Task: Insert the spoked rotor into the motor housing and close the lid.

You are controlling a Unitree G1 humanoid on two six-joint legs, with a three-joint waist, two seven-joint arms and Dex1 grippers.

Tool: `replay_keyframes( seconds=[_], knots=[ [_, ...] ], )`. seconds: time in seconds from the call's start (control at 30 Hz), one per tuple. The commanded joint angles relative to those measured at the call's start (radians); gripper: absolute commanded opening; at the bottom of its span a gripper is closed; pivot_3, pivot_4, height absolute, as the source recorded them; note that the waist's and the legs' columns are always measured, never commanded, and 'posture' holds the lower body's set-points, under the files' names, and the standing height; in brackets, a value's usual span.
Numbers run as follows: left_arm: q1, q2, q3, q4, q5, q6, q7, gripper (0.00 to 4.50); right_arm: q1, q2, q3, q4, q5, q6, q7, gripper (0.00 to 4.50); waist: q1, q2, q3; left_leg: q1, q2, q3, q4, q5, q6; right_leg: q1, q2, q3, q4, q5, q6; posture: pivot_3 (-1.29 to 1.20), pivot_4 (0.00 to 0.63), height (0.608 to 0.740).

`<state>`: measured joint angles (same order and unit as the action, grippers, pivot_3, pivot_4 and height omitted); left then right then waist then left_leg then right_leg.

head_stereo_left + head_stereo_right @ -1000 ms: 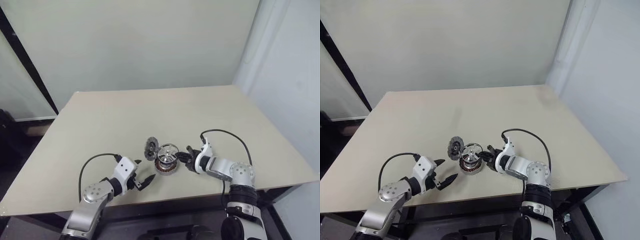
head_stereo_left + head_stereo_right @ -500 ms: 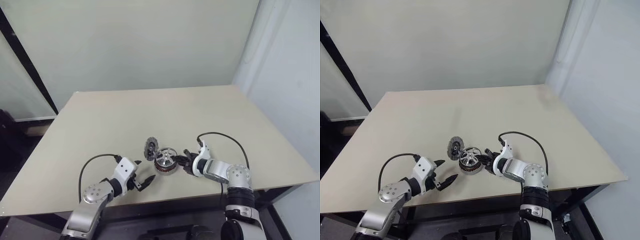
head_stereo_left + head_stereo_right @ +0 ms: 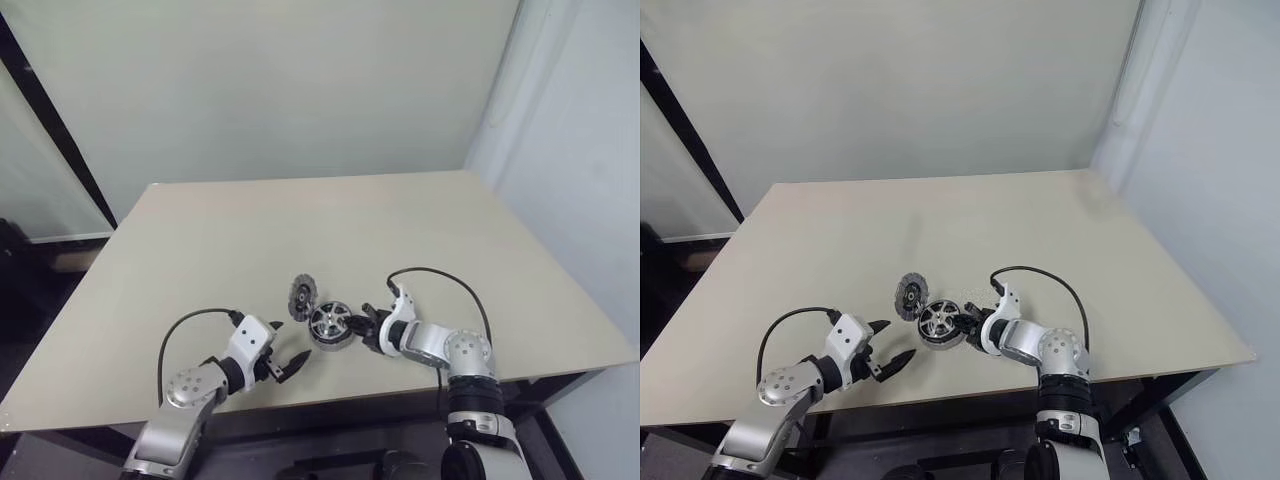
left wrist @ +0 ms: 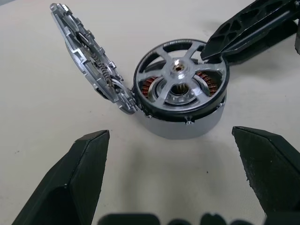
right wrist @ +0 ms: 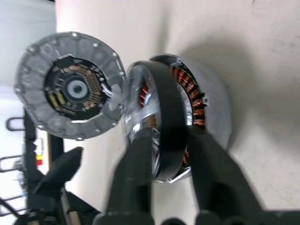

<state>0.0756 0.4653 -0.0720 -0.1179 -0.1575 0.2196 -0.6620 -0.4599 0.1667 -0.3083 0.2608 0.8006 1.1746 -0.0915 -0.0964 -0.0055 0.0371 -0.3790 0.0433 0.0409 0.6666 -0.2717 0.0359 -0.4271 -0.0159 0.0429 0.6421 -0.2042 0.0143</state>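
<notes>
Reaching low leftward, right gripper (image 3: 366, 325) pinches the spoked rotor (image 4: 180, 78) rim; left gripper (image 3: 283, 364) hovers spread.

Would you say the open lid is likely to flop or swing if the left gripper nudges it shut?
The lid stands open, joined to the motor housing at one edge, so a nudge would probably swing it over, not slide it. It looks like rigid metal, unlikely to flex. The squat housing may still scoot on the smooth table.

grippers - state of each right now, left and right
Left gripper: open, holding nothing.
Right gripper: fingers either side of the spoked rotor's rim; grip cannot be told.
</notes>
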Motion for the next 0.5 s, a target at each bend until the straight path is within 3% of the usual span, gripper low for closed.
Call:
replay_keyframes(
  seconds=[0.03,0.13,0.3,0.4,0.5],
  knots=[
    [-0.009,-0.003,0.006,-0.015,-0.002,-0.018,0.004,4.50,-0.015,0.027,-0.020,-0.058,0.017,-0.004,-0.024,2.40,0.001,0.000,0.000,0.000,0.000,0.000,0.000,0.000,0.000,0.000,0.000,0.000,0.000,0.000,0.000,0.00,0.000,0.740],
    [-0.007,-0.005,0.007,-0.017,-0.002,-0.019,0.004,4.50,-0.018,0.033,-0.051,-0.137,0.075,0.055,-0.067,3.37,0.002,0.000,0.000,0.000,0.001,-0.001,0.000,0.000,0.000,0.000,-0.001,0.000,0.000,0.000,0.000,0.00,0.000,0.740],
    [-0.005,-0.005,0.008,-0.018,-0.001,-0.019,0.005,4.50,-0.025,-0.026,-0.010,-0.285,0.077,0.127,-0.069,3.37,-0.001,0.000,0.000,-0.001,0.001,0.000,0.000,0.000,0.000,0.000,-0.001,0.000,0.000,0.000,0.000,0.00,0.000,0.740],
    [-0.007,-0.004,0.009,-0.015,-0.002,-0.020,0.004,4.50,-0.019,-0.094,0.102,-0.348,0.024,0.086,0.018,3.37,0.000,0.000,0.000,0.000,0.000,0.000,0.000,0.000,0.000,-0.001,0.000,0.000,0.000,0.000,0.000,0.00,0.000,0.740],
    [-0.009,-0.004,0.011,-0.012,-0.002,-0.022,0.003,4.50,0.008,-0.159,0.272,-0.378,-0.085,-0.083,0.160,3.21,0.000,0.000,0.000,0.000,0.000,0.000,0.000,0.000,0.000,-0.001,0.000,0.000,0.000,0.000,0.000,0.00,0.000,0.740]
  ],
)
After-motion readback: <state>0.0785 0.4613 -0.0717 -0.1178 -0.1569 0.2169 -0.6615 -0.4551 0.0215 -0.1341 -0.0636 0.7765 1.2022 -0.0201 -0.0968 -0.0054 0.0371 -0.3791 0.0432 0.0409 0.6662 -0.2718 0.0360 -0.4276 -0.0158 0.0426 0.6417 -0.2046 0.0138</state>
